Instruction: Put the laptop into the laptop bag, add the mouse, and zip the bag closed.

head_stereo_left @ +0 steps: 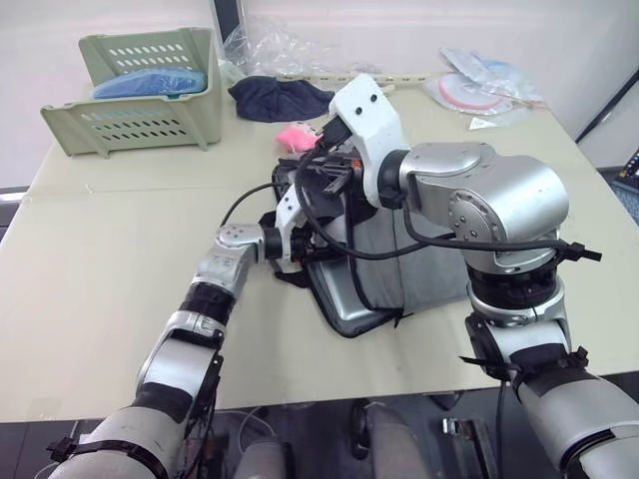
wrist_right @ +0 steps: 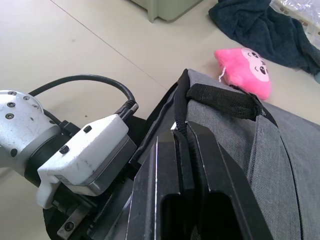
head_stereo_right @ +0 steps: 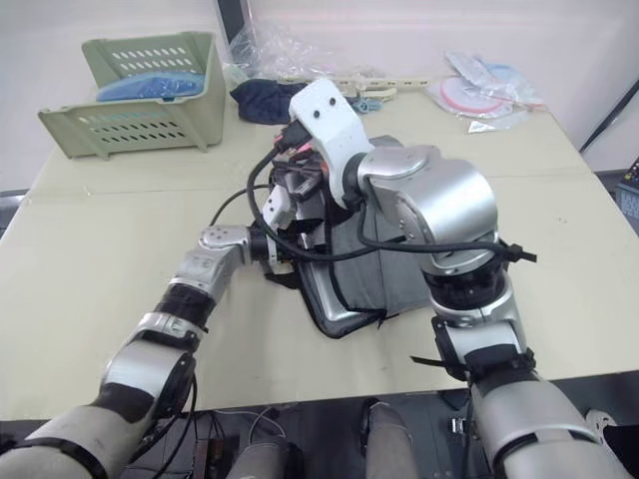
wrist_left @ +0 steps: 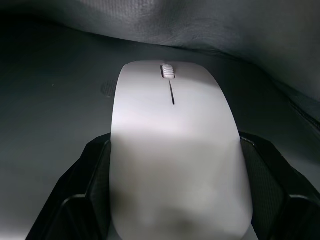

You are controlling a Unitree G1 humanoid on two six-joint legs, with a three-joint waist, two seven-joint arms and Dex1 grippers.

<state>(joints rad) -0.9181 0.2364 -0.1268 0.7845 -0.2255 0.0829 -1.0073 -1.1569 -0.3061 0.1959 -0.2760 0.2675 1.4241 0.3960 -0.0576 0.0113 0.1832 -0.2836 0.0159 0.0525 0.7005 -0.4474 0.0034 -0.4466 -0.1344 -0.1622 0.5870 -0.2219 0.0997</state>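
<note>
Mouse step underway: left gripper clamps it inside the laptop bag, right gripper pinching the bag's rim open. Next: let go, withdraw, zip.

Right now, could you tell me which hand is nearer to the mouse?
Left. The left hand holds the mouse inside the laptop bag; the right hand grips the bag's upper edge, outside it.
</note>
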